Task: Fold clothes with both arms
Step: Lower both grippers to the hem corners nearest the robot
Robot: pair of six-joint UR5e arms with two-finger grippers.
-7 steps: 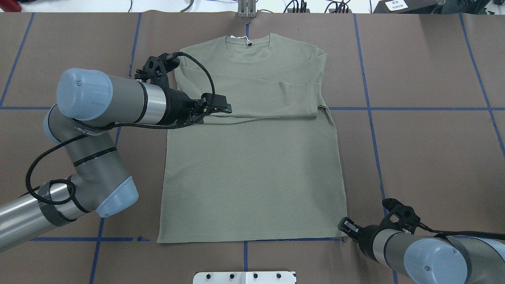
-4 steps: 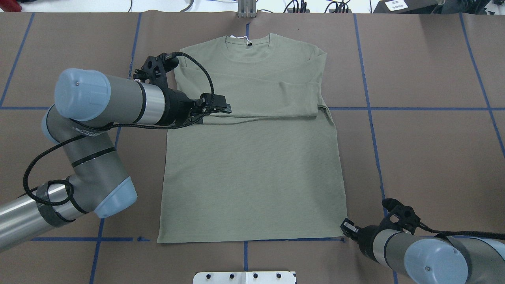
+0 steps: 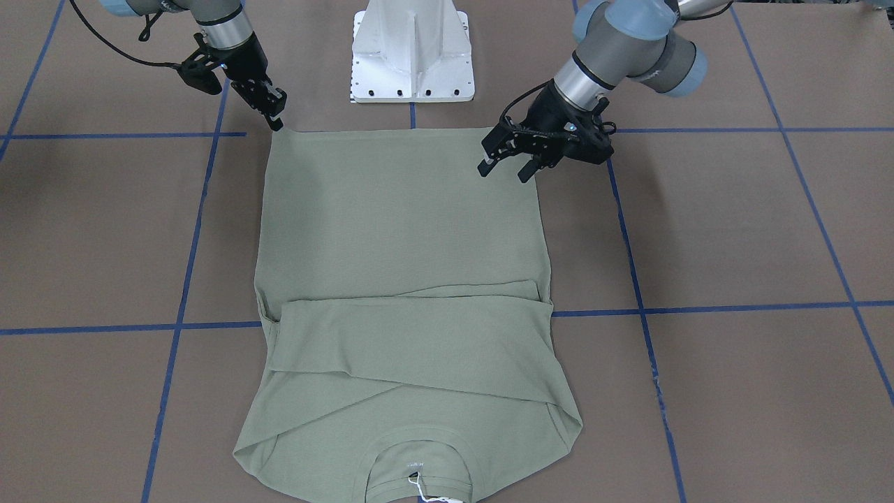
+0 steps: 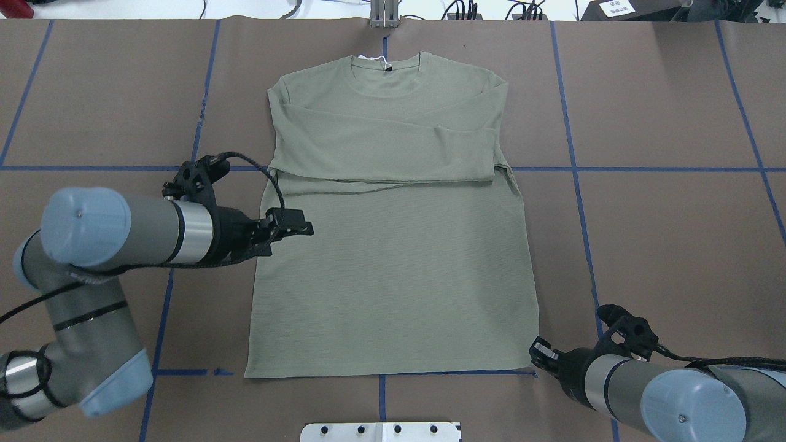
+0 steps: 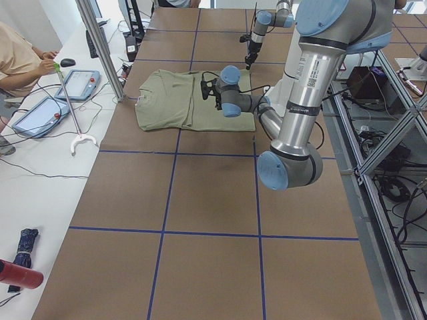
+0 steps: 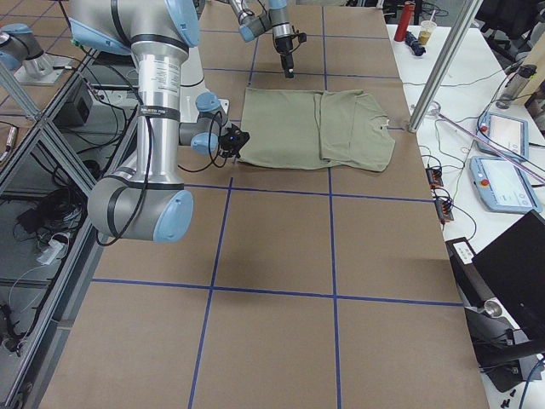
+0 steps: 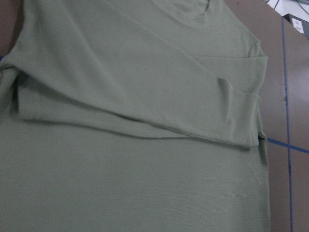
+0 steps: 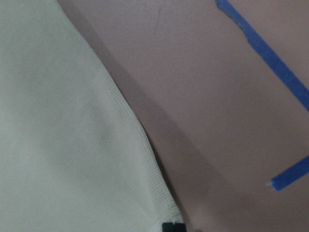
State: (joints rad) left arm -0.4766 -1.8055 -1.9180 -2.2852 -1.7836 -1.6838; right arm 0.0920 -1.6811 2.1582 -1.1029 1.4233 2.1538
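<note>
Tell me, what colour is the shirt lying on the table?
Sage green, plain with no pattern; the overhead exterior view shows the shirt best.

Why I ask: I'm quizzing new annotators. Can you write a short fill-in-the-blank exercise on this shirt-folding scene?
1. The shirt has a white tag at its ____.
2. The left gripper is at the shirt's side edge with its jaws ____.
3. The right gripper is at a corner of the shirt's ____.
4. The table bears a grid of ____ tape.

Missing words: collar; open; hem; blue.
</note>
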